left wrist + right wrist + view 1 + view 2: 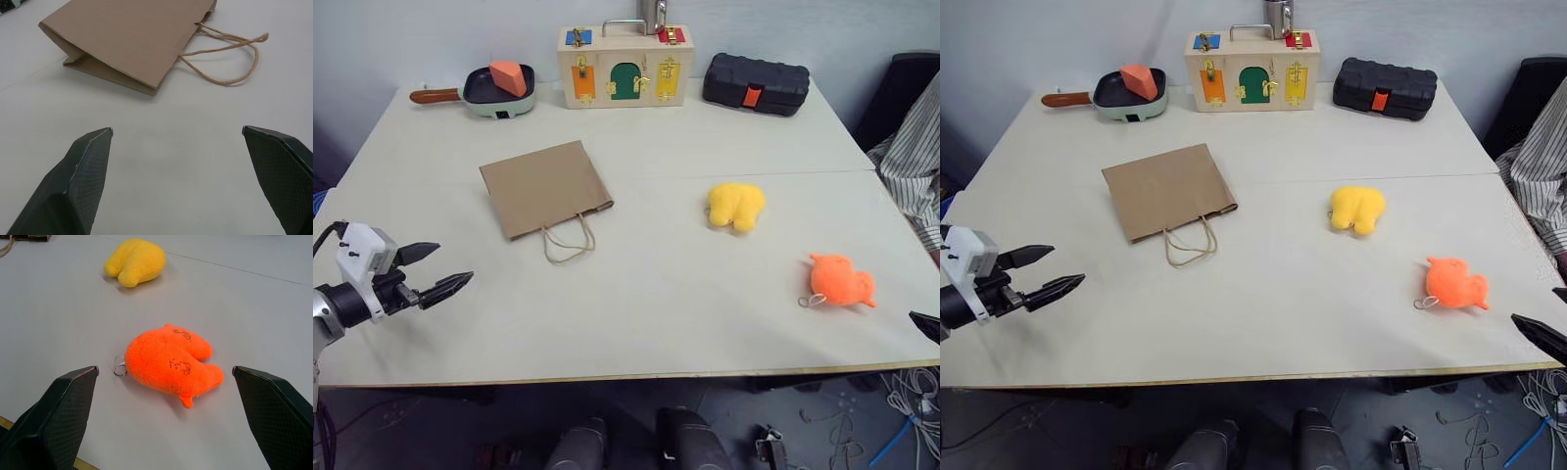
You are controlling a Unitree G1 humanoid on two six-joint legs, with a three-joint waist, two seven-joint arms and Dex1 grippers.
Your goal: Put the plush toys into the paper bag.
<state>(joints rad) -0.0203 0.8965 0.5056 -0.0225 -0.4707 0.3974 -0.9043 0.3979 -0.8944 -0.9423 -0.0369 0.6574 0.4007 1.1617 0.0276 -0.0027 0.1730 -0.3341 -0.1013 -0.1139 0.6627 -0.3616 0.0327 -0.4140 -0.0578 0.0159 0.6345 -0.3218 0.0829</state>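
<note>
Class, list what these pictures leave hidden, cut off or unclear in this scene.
- Paper bag: lies flat; its inside cannot be seen in head or left wrist views.
- Right gripper: cut off by the right eye view's edge, both tips showing.
- Person's sleeve: cut off at the right edge.
- Marks on the orange toy: too small to read.

even, soft light from overhead falls on the pale tabletop (656, 323), bright with no glare. shadows are faint and short, tucked close under the yellow plush toy (135, 261) and the orange plush toy (171, 363). focus is sharp throughout.
</note>
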